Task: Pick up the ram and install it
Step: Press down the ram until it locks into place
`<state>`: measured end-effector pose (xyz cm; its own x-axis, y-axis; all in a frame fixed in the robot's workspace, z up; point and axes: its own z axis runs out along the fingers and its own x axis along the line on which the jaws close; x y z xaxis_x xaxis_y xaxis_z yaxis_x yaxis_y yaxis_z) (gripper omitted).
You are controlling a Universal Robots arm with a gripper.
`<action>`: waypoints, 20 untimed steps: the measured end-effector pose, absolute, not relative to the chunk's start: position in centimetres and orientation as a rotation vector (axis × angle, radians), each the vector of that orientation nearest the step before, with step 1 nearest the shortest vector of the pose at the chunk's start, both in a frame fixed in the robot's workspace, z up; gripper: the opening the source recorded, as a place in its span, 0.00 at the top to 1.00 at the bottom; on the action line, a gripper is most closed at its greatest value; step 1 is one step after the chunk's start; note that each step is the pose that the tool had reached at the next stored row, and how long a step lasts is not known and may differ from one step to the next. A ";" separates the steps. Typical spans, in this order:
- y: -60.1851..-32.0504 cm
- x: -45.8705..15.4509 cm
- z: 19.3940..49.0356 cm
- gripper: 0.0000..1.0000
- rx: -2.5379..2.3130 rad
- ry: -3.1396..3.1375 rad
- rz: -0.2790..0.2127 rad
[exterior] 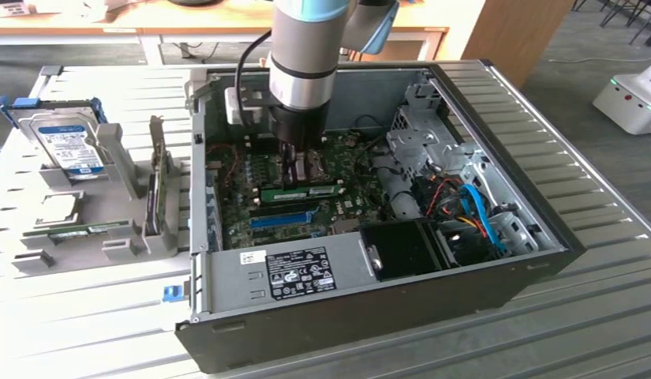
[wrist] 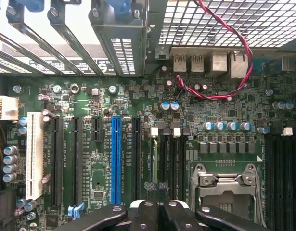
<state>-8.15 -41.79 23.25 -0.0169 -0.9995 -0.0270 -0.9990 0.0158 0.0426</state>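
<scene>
Pincer (exterior: 294, 167) closed above motherboard (wrist: 138, 144), ram (exterior: 301, 192) seated, blue slot (wrist: 116, 159) beside

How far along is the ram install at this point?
Looks done: the ram stands on edge in a slot on the motherboard, inside the case. In hand: the gripper is shut with nothing between its fingers, its tips right over the ram, possibly pressing on it. Left: seating is unconfirmed; I cannot tell whether the ram is fully down or latched.
</scene>
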 end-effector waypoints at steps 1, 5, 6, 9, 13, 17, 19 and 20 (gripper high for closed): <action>-41.8 -8.2 23.2 0.89 2.195 -2.231 -0.077; -41.8 -8.2 23.1 0.89 2.195 -2.231 -0.077; -41.8 -8.2 23.1 0.89 2.195 -2.231 -0.077; -41.8 -8.2 23.0 0.89 2.195 -2.231 -0.077; -41.8 -8.2 23.0 0.89 2.195 -2.231 -0.077; -41.8 -8.2 22.9 0.89 2.195 -2.231 -0.077; -41.8 -8.2 22.9 0.89 2.195 -2.231 -0.077; -41.8 -8.2 22.9 0.89 2.195 -2.231 -0.077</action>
